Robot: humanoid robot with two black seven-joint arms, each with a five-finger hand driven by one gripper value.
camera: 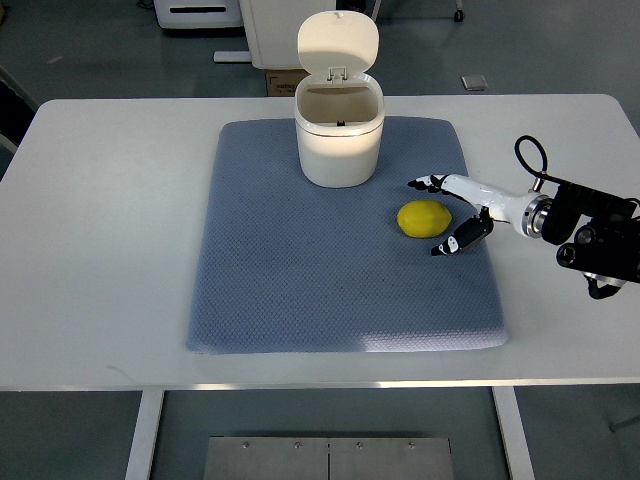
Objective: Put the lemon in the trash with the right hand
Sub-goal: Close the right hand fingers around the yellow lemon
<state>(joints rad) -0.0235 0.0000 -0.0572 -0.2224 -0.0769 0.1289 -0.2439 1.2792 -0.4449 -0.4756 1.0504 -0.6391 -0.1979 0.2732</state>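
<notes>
Right hand [455, 212] spread wide, empty, flanking lemon [424, 219] near mat's [300, 290] right edge. Reach step; next, closing round it, lifting toward open trash bin [339, 140] at far edge.

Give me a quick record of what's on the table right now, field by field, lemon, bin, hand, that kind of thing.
lemon: lemon lies on the blue mat, right of the bin
bin: white trash bin upright at the mat's far edge, lid flipped open
right hand: right hand just right of the lemon, fingers spread either side of it, not closed on it
left arm: not in view
table: white table under the mat
</notes>
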